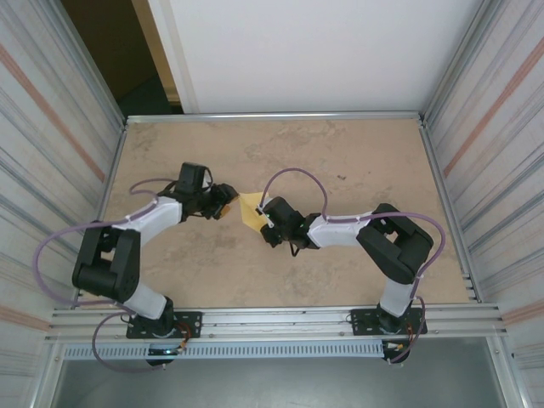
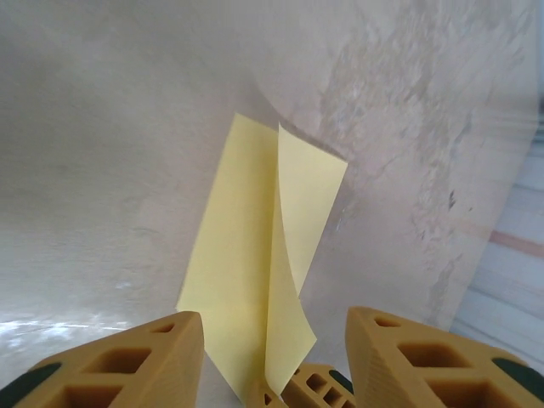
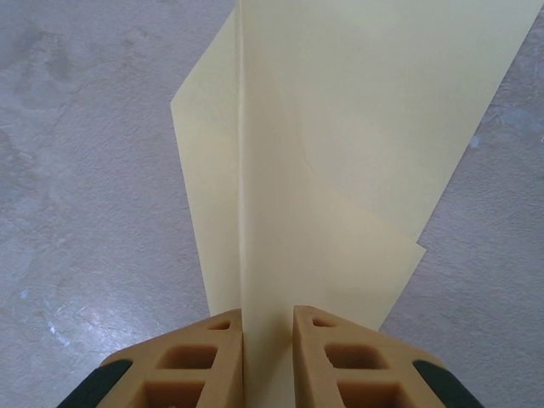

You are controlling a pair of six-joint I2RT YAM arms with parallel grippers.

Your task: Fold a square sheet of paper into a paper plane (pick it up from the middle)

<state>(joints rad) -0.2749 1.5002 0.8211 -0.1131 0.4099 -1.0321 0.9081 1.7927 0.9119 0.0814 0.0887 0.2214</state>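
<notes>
Right pincer [image 3: 268, 316] grips paper [image 3: 340, 170], hiding its lower crease.

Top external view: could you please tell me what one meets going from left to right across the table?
From the left: left arm's elbow → left gripper → square sheet of paper → right gripper → right arm's elbow.

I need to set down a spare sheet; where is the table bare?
Free: the far half of the table, up to the back rail, and the near strip by the front rail. Crowded: the middle, where the left arm and right arm meet at the paper.
</notes>
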